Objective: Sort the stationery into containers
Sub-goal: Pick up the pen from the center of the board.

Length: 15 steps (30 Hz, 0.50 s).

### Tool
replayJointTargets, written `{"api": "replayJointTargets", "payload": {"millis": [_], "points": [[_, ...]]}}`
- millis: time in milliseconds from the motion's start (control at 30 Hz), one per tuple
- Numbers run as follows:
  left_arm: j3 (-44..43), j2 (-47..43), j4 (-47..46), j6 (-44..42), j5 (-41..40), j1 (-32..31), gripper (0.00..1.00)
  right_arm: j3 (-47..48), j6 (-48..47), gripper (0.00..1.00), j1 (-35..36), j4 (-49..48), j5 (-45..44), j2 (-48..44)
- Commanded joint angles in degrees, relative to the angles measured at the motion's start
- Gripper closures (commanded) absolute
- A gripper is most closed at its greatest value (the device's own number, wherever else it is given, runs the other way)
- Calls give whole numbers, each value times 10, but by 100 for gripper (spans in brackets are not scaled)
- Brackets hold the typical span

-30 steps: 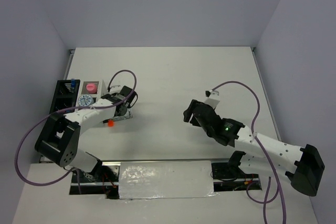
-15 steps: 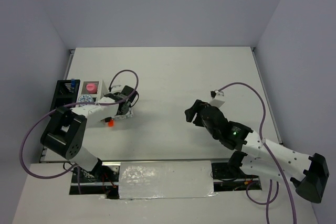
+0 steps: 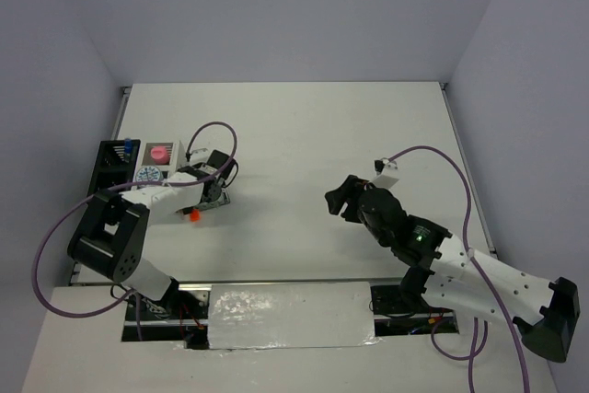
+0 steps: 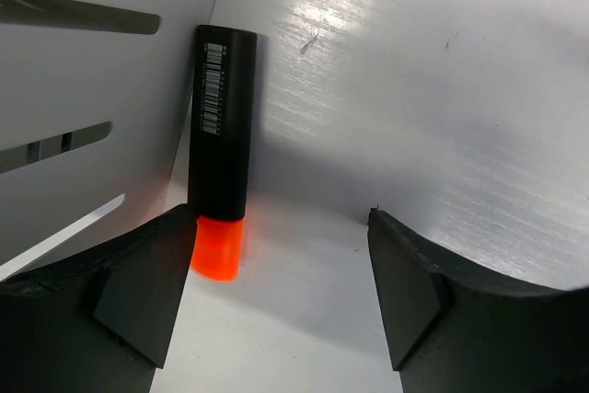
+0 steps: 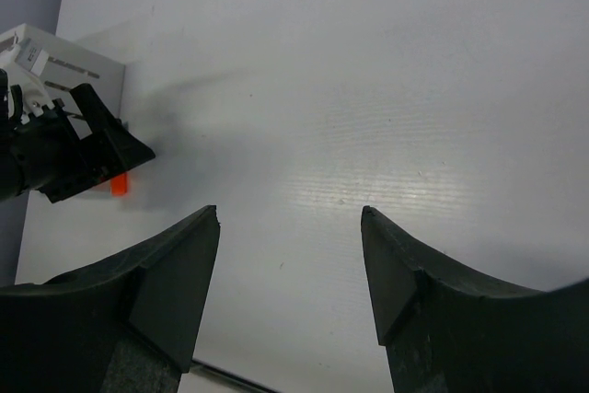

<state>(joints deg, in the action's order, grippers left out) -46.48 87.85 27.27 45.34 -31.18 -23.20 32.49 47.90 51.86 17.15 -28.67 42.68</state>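
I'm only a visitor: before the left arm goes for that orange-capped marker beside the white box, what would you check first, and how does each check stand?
1. Left tool open: ok, jaws wide apart with nothing in them.
2. Highlighter centred between the jaws: not ok, its orange cap sits right by the left finger.
3. Room for a finger on the box side: cannot tell, the highlighter lies along the white box wall.
4. Right tool out of the way: ok, open, empty and far from the left tool.
5. Space in the white box: cannot tell, a pink jar and a round tin already sit there.
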Motion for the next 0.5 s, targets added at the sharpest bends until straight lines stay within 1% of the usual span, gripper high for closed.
{"api": "replayJointTargets", "payload": {"millis": [0,200,400,467], "points": [[37,7,0,19,50,9,14,4,-8,30,-2,-21,1,-12],[68,-2,-25,31,81,6,17,13,-9,30,-2,-13,4,-20],[69,-2,-30,30,89,3,19,13,-9,30,-1,-13,4,-32],[68,-1,-34,30,94,2,24,15,-10,30,-1,-11,4,-32]]}}
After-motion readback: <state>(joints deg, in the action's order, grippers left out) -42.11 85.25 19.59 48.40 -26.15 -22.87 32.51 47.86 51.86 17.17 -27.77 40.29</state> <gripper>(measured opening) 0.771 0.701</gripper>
